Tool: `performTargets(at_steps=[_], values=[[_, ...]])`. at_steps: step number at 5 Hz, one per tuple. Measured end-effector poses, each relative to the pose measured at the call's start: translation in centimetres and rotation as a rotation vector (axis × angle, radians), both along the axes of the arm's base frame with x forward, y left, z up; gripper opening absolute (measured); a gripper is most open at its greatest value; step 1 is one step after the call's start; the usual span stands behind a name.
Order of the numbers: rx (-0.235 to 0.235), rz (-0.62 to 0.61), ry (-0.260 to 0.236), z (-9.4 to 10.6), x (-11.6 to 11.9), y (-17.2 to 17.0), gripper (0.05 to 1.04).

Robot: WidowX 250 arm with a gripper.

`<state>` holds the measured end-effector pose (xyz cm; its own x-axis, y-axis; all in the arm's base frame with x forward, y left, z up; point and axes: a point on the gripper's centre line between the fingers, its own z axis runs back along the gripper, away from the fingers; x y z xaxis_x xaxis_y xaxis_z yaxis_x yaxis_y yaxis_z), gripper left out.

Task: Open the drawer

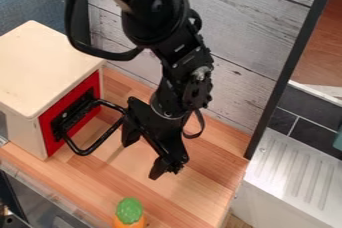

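Observation:
The black gripper (142, 158) hangs over the wooden counter in the middle of the view, its two fingers spread apart with nothing between them. To its left, a light wooden box holds the drawer, whose red front (50, 131) sits in the box's side facing the gripper. A black loop handle (101, 139) sticks out from that front towards the gripper. The finger nearer the box is just beside the handle's outer bar; whether they touch, I cannot tell.
An orange toy with a green top (129, 211) stands at the counter's front edge. Whitewashed boards (234, 89) rise behind the arm. A dark upright edge borders the counter on the right, with a white ribbed surface (294, 172) beyond.

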<state>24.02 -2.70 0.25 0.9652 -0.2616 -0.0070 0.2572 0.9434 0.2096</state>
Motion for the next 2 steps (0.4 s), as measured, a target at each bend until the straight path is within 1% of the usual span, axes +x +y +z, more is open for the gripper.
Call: performTargets(at_steps=[1,2], values=[[0.005,0.0,0.018,-0.4,-0.2,0.1,1.0],[0.017,0.033,0.01,-0.5,0.1,1.7,1.0]])
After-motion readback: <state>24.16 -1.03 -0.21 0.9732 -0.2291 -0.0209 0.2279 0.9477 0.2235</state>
